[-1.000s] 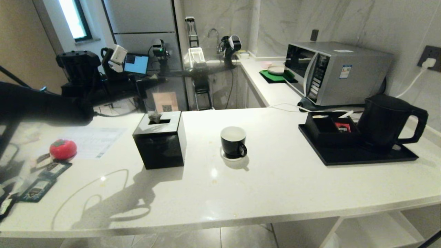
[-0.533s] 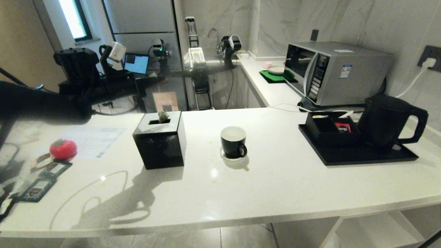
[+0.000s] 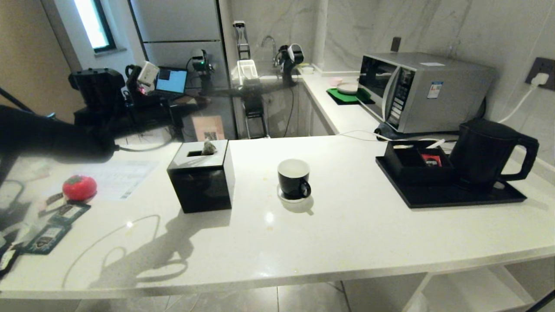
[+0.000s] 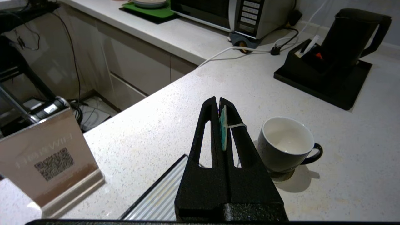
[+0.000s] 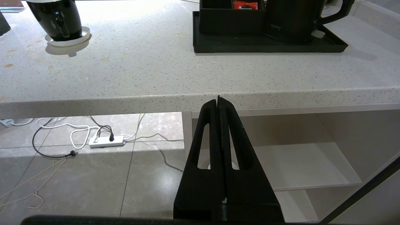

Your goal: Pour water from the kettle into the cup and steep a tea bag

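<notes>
My left gripper (image 4: pixel 218 101) is pressed shut on a small green paper tag (image 4: pixel 223 131) w/ white string (image 4: pixel 237 126), held up over the black tissue box (image 3: pixel 201 175), left of the cup (image 3: pixel 294 178). The tea bag (image 3: pixel 209 147) hangs just above the box top. Cup sits empty on its white saucer (image 3: pixel 291 197), mid-counter. Kettle (image 3: pixel 488 152) stands on the black tray (image 3: pixel 446 194) at far right, well apart from cup. My right gripper (image 5: pixel 218 100) is shut, empty, parked below the counter edge (image 5: pixel 200 100).
</notes>
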